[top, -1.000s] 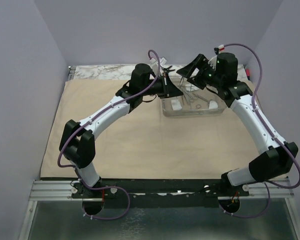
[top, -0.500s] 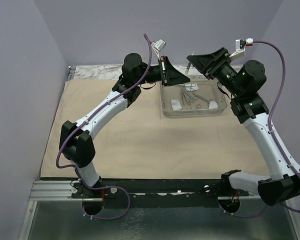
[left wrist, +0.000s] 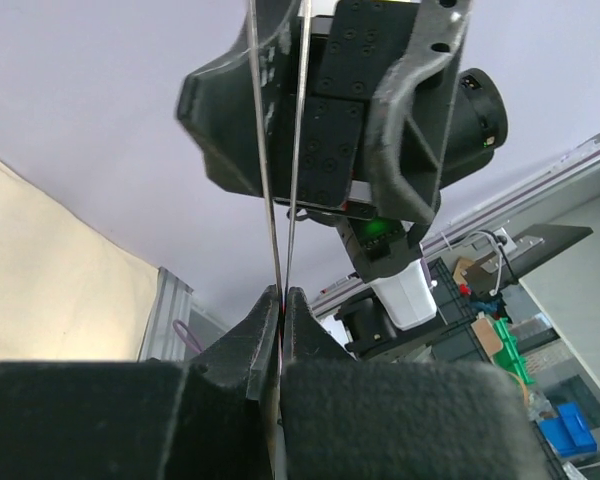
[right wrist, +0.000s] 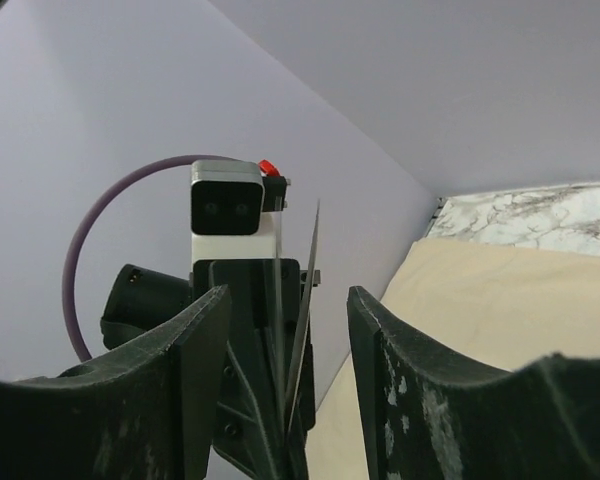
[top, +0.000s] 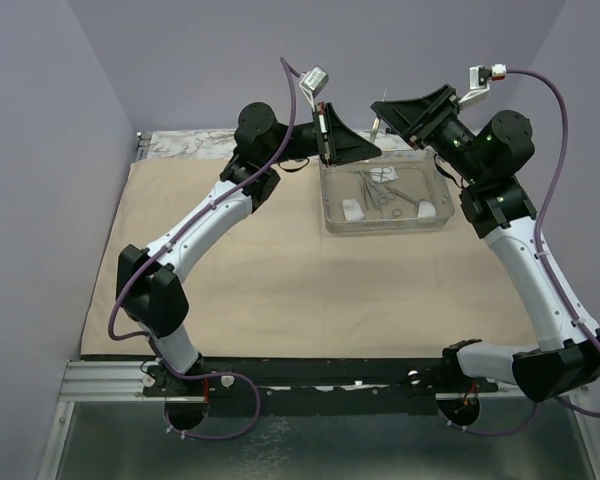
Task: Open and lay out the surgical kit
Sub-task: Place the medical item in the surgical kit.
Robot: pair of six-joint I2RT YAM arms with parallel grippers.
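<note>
Cloth wrap (top: 230, 270) spread; tray (top: 385, 229) at upper centre not yet emptied. Left end effector (top: 375, 150) grips tweezers (left wrist: 265, 150) aloft, right end effector (top: 378, 118) open, facing them

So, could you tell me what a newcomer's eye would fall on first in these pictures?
Most striking is the meeting of the two arms in mid-air over the far side of the table: the left fingers are shut on thin tweezers, which reach between the open right fingers. Below them, a clear plastic tray holding steel clamps and white gauze sits on the spread beige cloth wrap.
</note>
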